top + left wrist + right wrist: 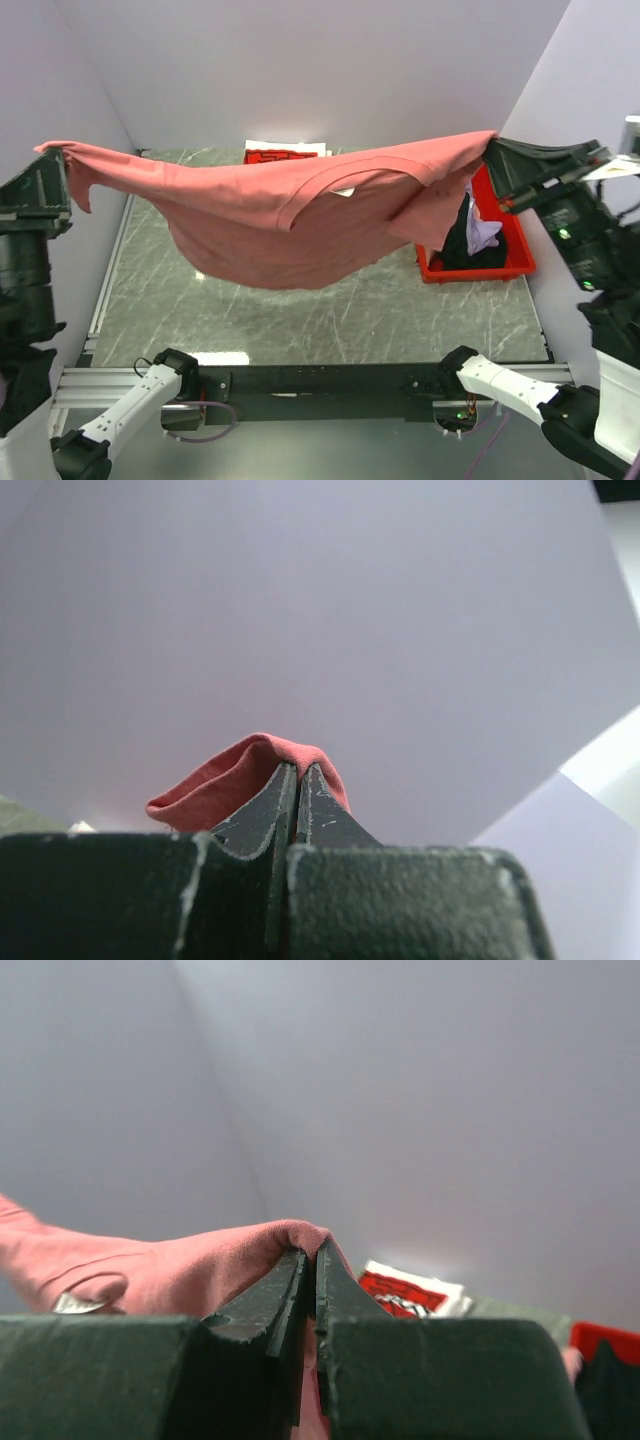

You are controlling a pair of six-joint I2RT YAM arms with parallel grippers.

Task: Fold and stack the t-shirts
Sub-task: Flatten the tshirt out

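The dusty-rose t-shirt (pixel 270 215) hangs stretched in the air above the table, sagging in the middle. My left gripper (pixel 58 152) is shut on its left corner, high at the far left. My right gripper (pixel 492 142) is shut on its right corner, high at the right above the bin. In the left wrist view the cloth (pixel 235 775) folds over the closed fingertips (pixel 322 795). In the right wrist view the rose cloth (pixel 170 1265) drapes over the closed fingertips (pixel 290 1280). A folded red-and-white t-shirt (pixel 283 153) lies at the back of the table, also in the right wrist view (pixel 410 1292).
A red plastic bin (pixel 508 268) stands at the right edge of the table, holding black (pixel 462 245) and lavender (pixel 484 234) t-shirts. The grey marble tabletop (pixel 330 315) lies below the hanging shirt. White walls enclose the back and sides.
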